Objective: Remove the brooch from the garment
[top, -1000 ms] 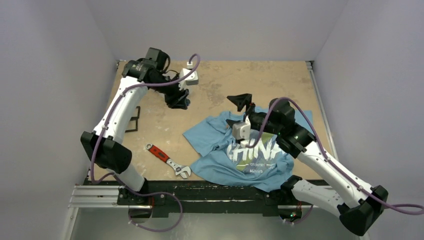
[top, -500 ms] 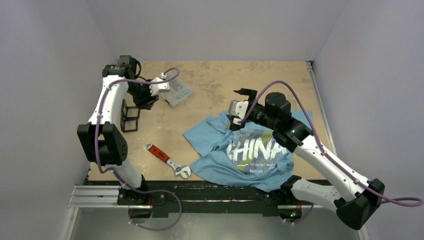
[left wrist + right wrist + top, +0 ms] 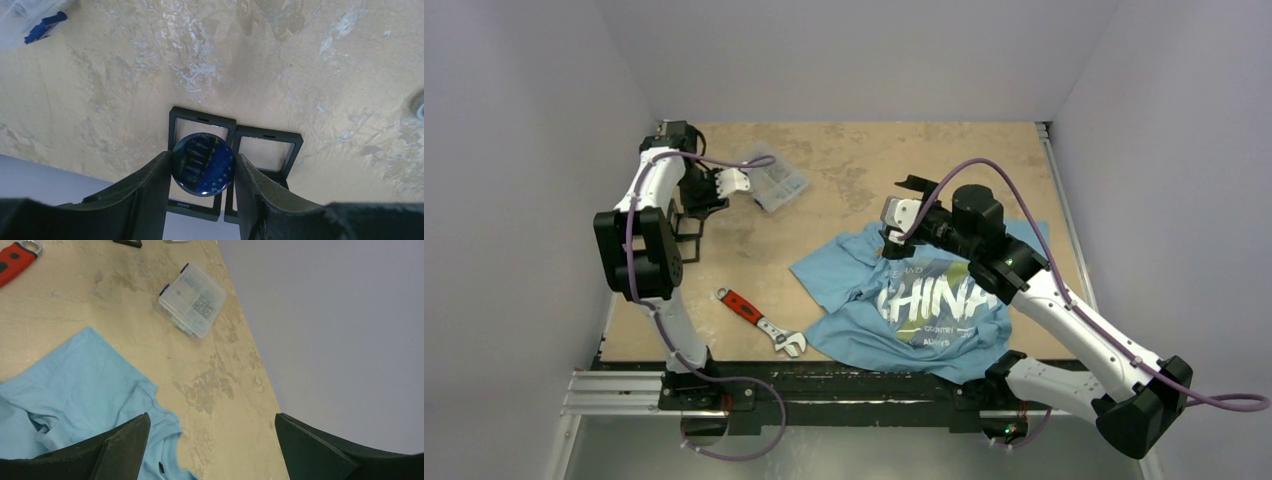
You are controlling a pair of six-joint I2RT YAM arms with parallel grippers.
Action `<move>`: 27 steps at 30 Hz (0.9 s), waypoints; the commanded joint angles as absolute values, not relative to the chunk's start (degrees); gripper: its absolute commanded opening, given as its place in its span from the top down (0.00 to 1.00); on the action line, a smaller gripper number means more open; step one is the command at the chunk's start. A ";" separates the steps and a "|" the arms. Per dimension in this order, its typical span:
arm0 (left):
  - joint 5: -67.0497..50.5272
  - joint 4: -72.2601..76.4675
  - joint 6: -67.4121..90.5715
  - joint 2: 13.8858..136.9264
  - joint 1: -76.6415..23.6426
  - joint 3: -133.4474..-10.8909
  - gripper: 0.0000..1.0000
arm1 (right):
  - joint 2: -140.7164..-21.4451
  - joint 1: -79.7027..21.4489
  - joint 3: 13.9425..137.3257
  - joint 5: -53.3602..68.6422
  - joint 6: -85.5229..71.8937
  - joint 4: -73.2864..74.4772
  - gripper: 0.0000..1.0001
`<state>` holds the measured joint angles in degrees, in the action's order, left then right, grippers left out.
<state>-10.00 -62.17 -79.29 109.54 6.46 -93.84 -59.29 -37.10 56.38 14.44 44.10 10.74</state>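
The garment (image 3: pixel 914 300) is a light blue T-shirt with white "CHINA" lettering, lying crumpled at the table's near right; its collar edge shows in the right wrist view (image 3: pixel 75 390). The brooch (image 3: pixel 202 163) is a round dark blue badge with yellow-green marks. My left gripper (image 3: pixel 202 167) is shut on it and holds it above two black open frames (image 3: pixel 235 165) at the table's far left edge. In the top view the left gripper (image 3: pixel 707 190) is by those frames. My right gripper (image 3: pixel 902 212) is open and empty above the shirt's collar; its jaws stand wide apart in the right wrist view (image 3: pixel 212 422).
A clear plastic box with small parts (image 3: pixel 774 183) lies at the back left; it also shows in the right wrist view (image 3: pixel 192 300). A red-handled adjustable wrench (image 3: pixel 759 322) lies near the front left of the shirt. Grey walls close in all sides.
My left arm has swung left and down with the brooch, from mid-table to over the black frames. My right gripper has barely moved, staying high over the shirt.
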 commanded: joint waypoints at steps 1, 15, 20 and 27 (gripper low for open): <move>-7.40 -60.93 -83.34 112.43 7.19 -96.35 0.75 | -59.25 -37.09 56.87 13.73 43.15 11.72 0.01; -2.85 -60.99 -86.25 119.62 9.38 -99.30 0.71 | -58.38 -37.05 56.56 13.30 45.41 14.54 0.01; -2.19 -60.87 -86.71 120.45 9.49 -99.70 0.69 | -57.99 -37.08 56.06 13.70 46.62 14.50 0.01; -1.58 -61.70 -86.93 121.46 9.49 -100.77 0.65 | -58.32 -37.08 56.25 13.71 47.09 14.48 0.01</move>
<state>-2.04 -60.88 -85.10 121.19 9.10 -98.50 -59.18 -37.10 56.12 14.15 46.13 14.81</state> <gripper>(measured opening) 0.449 0.987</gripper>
